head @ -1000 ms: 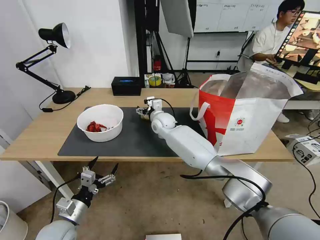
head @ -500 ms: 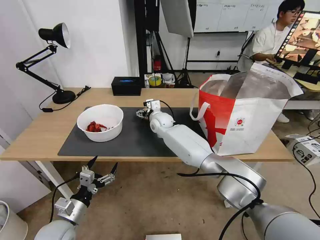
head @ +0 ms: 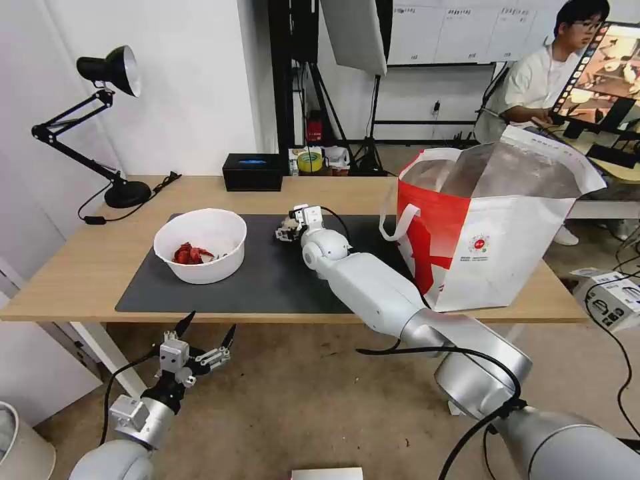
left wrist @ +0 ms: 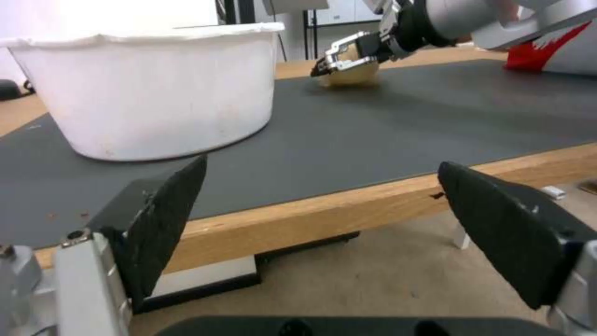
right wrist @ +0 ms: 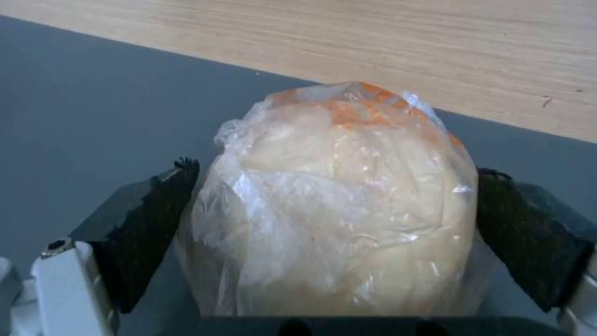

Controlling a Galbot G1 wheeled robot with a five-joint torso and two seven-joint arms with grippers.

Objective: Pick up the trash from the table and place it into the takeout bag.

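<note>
The right gripper (right wrist: 329, 224) straddles the plastic-wrapped beige ball (right wrist: 336, 205): squeeze gently, lift straight, then swing toward the takeout bag (head: 493, 227) at three o'clock.

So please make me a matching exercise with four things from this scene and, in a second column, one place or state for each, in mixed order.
Things:
1. beige ball
2. white bowl
3. takeout bag
4. left claw

Places or states:
A. open, below the table's front edge
B. on the dark mat, red scraps inside
C. between the right claw's fingers, on the mat
D. standing open at the table's right end

Pairs: 1-C, 2-B, 3-D, 4-A
</note>
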